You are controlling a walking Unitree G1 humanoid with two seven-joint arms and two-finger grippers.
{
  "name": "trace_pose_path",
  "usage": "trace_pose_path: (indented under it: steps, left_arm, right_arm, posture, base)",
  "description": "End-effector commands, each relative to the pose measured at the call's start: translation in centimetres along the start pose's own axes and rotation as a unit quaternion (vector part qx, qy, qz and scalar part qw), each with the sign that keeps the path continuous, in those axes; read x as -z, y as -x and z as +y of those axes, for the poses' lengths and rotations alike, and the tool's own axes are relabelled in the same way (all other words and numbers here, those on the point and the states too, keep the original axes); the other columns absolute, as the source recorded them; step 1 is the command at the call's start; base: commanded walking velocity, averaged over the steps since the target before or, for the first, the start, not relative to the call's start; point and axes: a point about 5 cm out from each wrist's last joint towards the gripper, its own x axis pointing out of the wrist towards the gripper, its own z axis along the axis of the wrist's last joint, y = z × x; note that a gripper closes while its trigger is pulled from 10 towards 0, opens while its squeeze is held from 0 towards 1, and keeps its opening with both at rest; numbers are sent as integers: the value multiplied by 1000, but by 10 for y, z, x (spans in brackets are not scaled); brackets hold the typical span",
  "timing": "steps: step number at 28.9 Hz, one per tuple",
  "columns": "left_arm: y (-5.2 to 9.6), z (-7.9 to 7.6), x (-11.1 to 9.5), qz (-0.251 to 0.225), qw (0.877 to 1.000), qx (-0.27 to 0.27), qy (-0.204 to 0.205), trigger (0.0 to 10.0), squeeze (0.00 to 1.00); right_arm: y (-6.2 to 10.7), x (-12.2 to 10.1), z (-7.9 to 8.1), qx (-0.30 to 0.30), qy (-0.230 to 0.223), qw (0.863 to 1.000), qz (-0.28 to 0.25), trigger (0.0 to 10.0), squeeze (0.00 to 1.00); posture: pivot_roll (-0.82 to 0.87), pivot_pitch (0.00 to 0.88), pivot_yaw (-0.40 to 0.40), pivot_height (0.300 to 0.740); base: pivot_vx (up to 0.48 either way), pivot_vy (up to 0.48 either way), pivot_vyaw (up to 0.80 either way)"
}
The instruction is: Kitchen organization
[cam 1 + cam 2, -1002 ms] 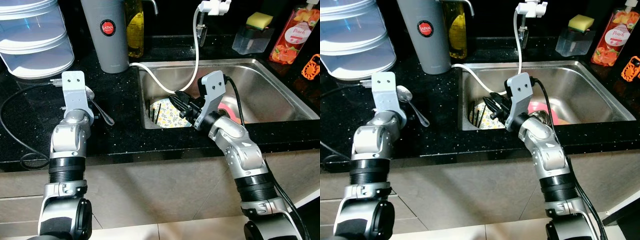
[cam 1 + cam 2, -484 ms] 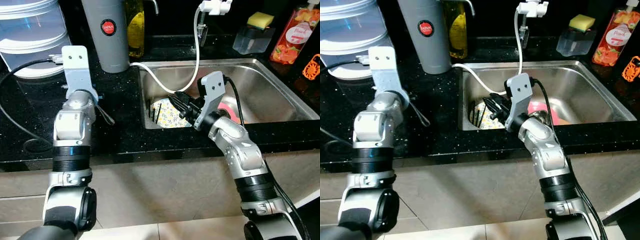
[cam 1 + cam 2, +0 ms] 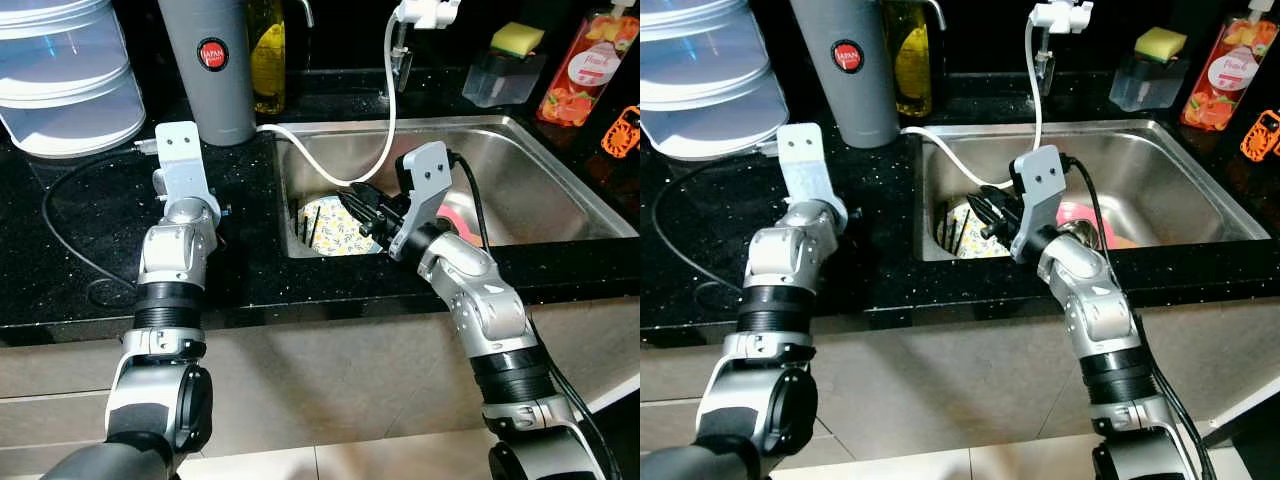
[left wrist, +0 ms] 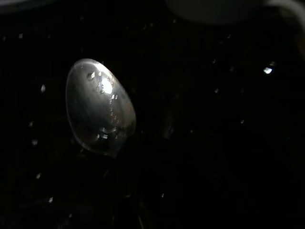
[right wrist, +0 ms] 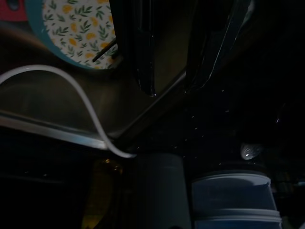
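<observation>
Black speckled table [image 3: 80, 250]; steel sink [image 3: 520, 190]; white plate [image 3: 335, 225] with yellow-green leaves, teal rim; grey flask [image 3: 210, 70], red badge; silver spoon [image 4: 100, 107]; white hose [image 3: 385, 130].

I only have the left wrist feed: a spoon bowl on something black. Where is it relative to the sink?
Observer: The spoon lies on the black counter, left of the sink, with the left arm over it.
Operator: What is the right arm doing?
Observer: The right gripper hangs over the sink's left end, fingers open, above a floral plate.
Operator: Anything close that I might bump?
Observer: A tall grey canister stands behind the spoon, and a white hose runs from beside it into the sink.
</observation>
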Motion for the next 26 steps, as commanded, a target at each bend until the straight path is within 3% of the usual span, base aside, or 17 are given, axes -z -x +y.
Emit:
trace_pose_path:
  steps: [1,8,13,17,26]
  left_arm:
    - [1,-5,13,27,1000,5,5,10000,0]
    - [2,0,36,56,998,-20,3,10000,0]
    - [6,12,2,-31,998,-55,-4,10000,0]
    - [13,12,-13,-71,996,-58,-14,10000,0]
    - [27,7,-13,-87,994,-60,-11,10000,0]
  right_arm:
    - [3,1,-3,7,1,1000,6,10000,0]
    - [1,2,-2,4,0,1000,6,10000,0]
    - [-1,2,-1,-1,-3,1000,6,10000,0]
    - [-2,2,0,-3,-4,1000,6,10000,0]
    - [0,2,-1,0,-5,1000,7,10000,0]
  posture:
    - [95,0,10,740]
    - [104,0,4,740]
    - [123,0,-7,740]
    - [125,0,-9,740]
    - [119,0,-4,740]
  base:
    - [0,0,0]
    - [0,0,0]
    - [0,0,0]
    - [0,0,0]
    - [0,0,0]
